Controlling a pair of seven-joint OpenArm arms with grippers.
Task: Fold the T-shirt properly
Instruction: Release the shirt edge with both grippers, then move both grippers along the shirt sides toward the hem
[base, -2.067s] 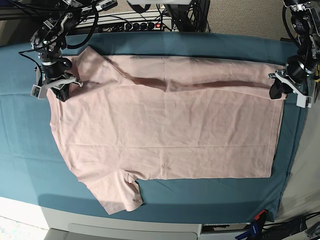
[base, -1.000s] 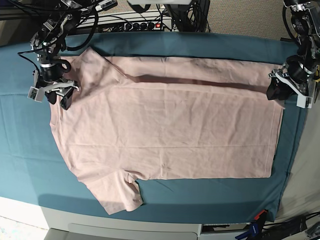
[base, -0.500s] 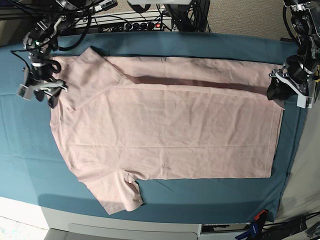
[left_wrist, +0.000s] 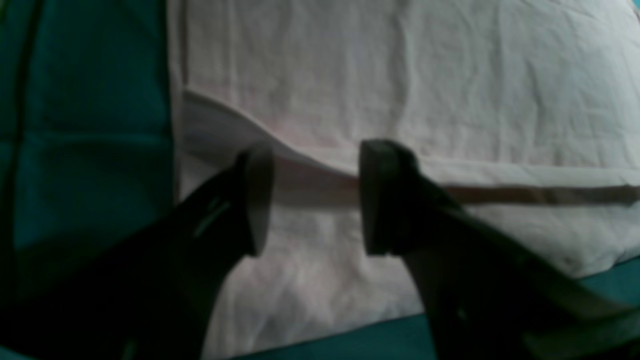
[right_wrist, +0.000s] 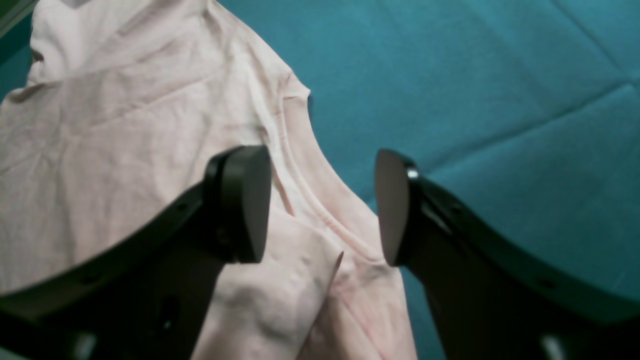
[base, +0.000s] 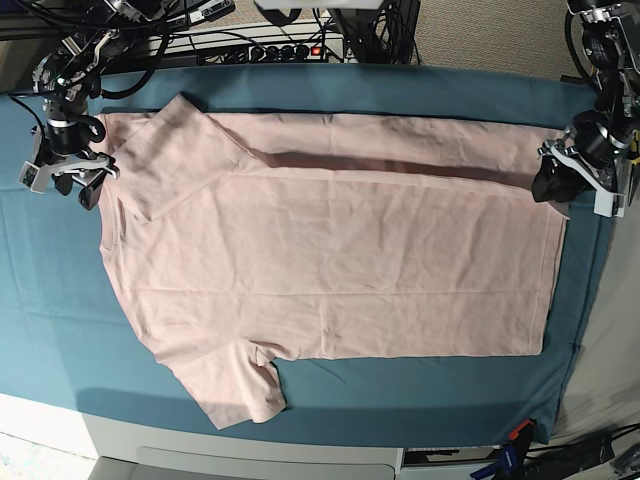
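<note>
T-shirt (base: 330, 250) lies flat on the table (base: 40, 290); we see only its far long edge folded in, rest left. Left tool (base: 560, 172) and right tool (base: 62, 172) both gape, empty

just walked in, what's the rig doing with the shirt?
Two arms are folding a pale pink T-shirt laid flat on the teal cloth. The far long side is already folded over onto the body. The right pincer is open above the collar end, holding nothing. The left pincer is open over the hem end, right at the folded edge, also holding nothing. The near sleeve is not yet folded in.
</note>
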